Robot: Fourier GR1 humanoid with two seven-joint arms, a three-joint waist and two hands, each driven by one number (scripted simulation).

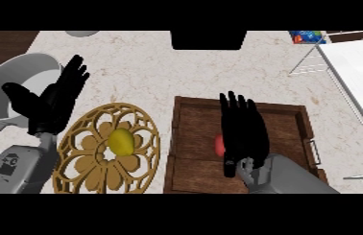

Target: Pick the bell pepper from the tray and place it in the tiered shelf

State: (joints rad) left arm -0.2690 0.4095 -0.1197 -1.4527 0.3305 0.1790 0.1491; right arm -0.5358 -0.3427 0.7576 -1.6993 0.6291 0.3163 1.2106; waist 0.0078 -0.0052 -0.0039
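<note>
A brown wooden tray [191,119] lies on the counter at lower centre. In it sits a red bell pepper [219,143], mostly hidden beneath my right hand [243,131]. That hand hovers flat over the pepper with straight fingers pointing away from me, and only a red sliver shows at its left edge. My left hand [60,97] rests open at the left, fingers up, beside a grey bowl. The white wire tiered shelf [339,66] stands at the upper right edge.
A round gold openwork trivet [85,157] holding a yellow lemon [121,141] lies left of the tray. A grey bowl [28,71] is at far left. A black object [208,39] sits at the top centre. A blue packet [306,36] lies near the shelf's top.
</note>
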